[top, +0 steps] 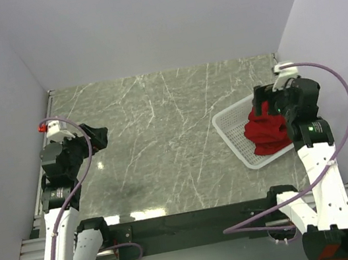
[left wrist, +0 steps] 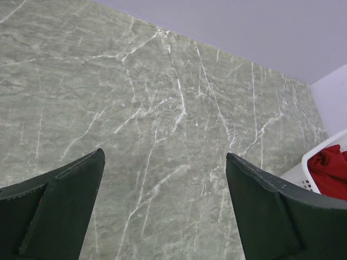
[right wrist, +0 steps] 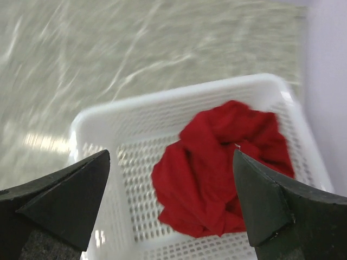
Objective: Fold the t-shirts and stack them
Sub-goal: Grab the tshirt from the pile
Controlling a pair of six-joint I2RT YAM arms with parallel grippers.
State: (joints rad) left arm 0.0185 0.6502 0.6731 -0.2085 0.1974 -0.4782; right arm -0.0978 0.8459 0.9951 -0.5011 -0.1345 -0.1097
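A deep red t-shirt (top: 267, 134) lies crumpled in a white mesh basket (top: 229, 133) at the right of the marble table. In the right wrist view the t-shirt (right wrist: 217, 173) fills the basket's right half, a small white tag showing on it. My right gripper (top: 264, 97) hangs open above the basket's far side, and in its own view the right gripper (right wrist: 171, 154) has nothing between its fingers. My left gripper (top: 98, 137) is open over bare table at the far left. In its own view the left gripper (left wrist: 164, 154) is empty, with the t-shirt (left wrist: 332, 170) far to the right.
Pale walls close the table in at the back, left and right. The basket (right wrist: 162, 98) sits close to the right wall, and its corner (left wrist: 312, 158) shows in the left wrist view. A black rail (top: 189, 221) runs along the near edge between the arm bases.
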